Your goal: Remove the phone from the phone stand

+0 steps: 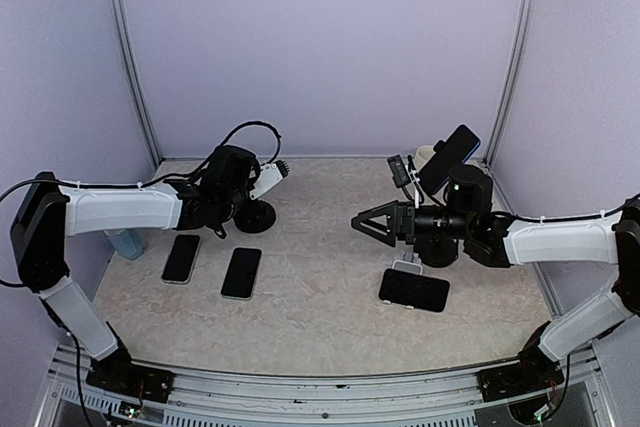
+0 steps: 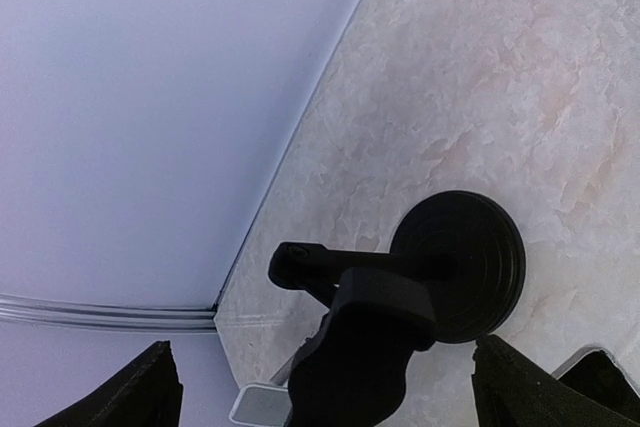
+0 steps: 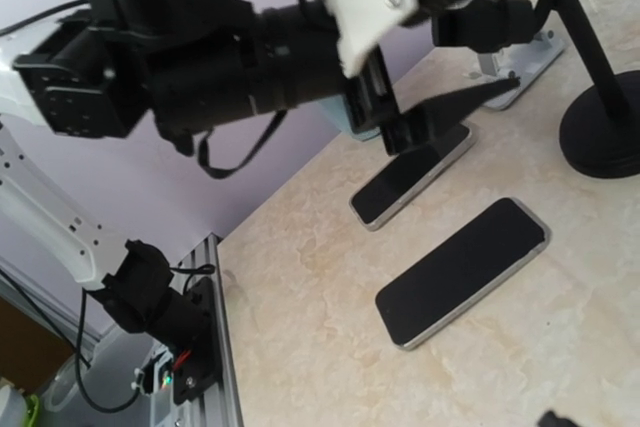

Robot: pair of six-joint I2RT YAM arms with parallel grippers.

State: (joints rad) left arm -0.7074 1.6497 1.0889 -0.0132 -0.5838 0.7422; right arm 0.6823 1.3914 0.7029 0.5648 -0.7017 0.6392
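A dark phone (image 1: 452,157) sits tilted in a phone stand (image 1: 403,173) at the back right, just behind my right arm. My right gripper (image 1: 372,223) is open and empty. It points left, well above the table and in front of that stand. Only a sliver of one of its fingertips (image 3: 555,419) shows in the right wrist view. My left gripper (image 1: 262,192) is open. Its fingers (image 2: 150,387) stand wide on either side of the head of an empty black stand (image 2: 460,265) with a round base (image 1: 255,216). They do not touch it.
Two phones (image 1: 181,257) (image 1: 241,272) lie flat at the left and show in the right wrist view (image 3: 462,269). A third phone (image 1: 413,290) rests on a white stand. A pale blue object (image 1: 126,243) sits at the left edge. A silver stand base (image 3: 525,67) is near the back wall.
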